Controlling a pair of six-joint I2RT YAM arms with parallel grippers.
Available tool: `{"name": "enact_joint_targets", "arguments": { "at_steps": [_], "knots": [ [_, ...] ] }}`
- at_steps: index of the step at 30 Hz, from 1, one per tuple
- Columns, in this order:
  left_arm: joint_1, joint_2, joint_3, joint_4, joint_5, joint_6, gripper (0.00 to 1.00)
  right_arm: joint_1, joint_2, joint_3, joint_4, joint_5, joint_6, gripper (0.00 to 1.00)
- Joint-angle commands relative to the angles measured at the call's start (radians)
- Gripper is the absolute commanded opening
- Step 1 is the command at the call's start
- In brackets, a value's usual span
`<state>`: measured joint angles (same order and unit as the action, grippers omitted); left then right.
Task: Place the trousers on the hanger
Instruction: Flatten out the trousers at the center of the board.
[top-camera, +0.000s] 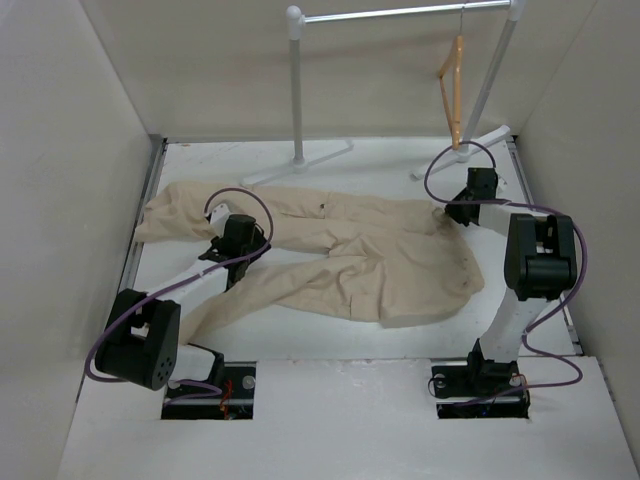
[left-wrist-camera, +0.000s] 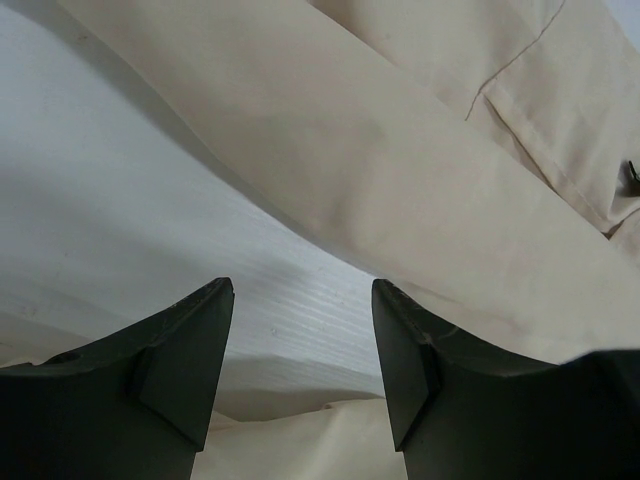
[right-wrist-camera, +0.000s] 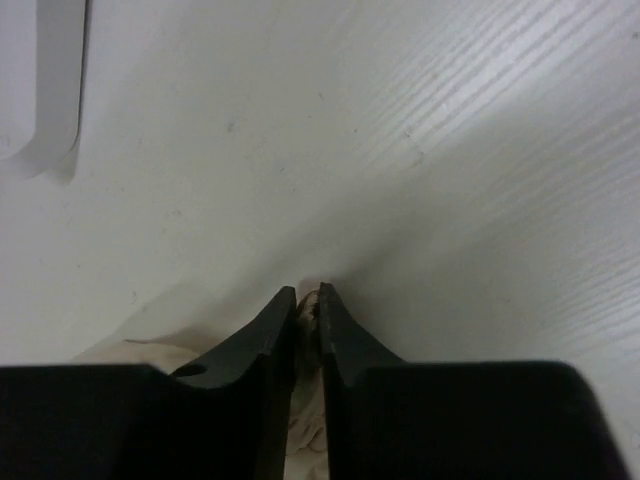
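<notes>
The beige trousers lie spread across the white table, waist to the right, legs running left. My left gripper is open and empty, low over the bare gap between the two legs, with trouser cloth ahead of it. My right gripper is shut on the trousers' right edge; cloth shows pinched between its fingers. The orange-tan wooden hanger hangs by its hook from the rack's rail at the back right, apart from both grippers.
The white-and-silver garment rack stands at the back, its feet on the table. One rack foot shows at the top left of the right wrist view. Beige walls enclose the table on the left, back and right.
</notes>
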<state>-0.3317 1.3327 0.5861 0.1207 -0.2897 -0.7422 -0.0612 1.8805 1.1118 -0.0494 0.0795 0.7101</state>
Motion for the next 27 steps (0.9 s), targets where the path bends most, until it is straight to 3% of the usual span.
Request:
{"name": "enact_joint_targets", "arguments": {
  "at_steps": [1, 5, 16, 18, 22, 24, 27],
  "knots": [
    [0.010, -0.020, -0.009, 0.037, 0.000, -0.008, 0.55, 0.007, -0.011, -0.003, -0.020, 0.020, 0.017, 0.11],
    [0.024, -0.024, -0.009, 0.042, 0.001, -0.006, 0.55, -0.009, -0.058, -0.017, -0.017, 0.068, 0.045, 0.01],
    [0.127, -0.063, 0.021, -0.009, 0.018, 0.000, 0.56, -0.157, -0.185, 0.009, -0.041, 0.221, 0.074, 0.02],
    [0.164, -0.069, 0.029, -0.021, 0.017, 0.000, 0.56, -0.162, -0.185, 0.028, -0.043, 0.233, 0.078, 0.14],
    [0.278, -0.107, 0.021, -0.036, 0.014, -0.023, 0.56, -0.156, -0.222, 0.025, -0.041, 0.263, 0.074, 0.56],
    [0.346, -0.136, 0.020, -0.042, 0.020, -0.054, 0.56, -0.130, -0.294, -0.019, -0.023, 0.258, 0.078, 0.64],
    [0.455, -0.165, 0.029, -0.053, 0.023, -0.100, 0.55, -0.050, -0.414, -0.104, 0.012, 0.256, 0.078, 0.67]
  ]
}}
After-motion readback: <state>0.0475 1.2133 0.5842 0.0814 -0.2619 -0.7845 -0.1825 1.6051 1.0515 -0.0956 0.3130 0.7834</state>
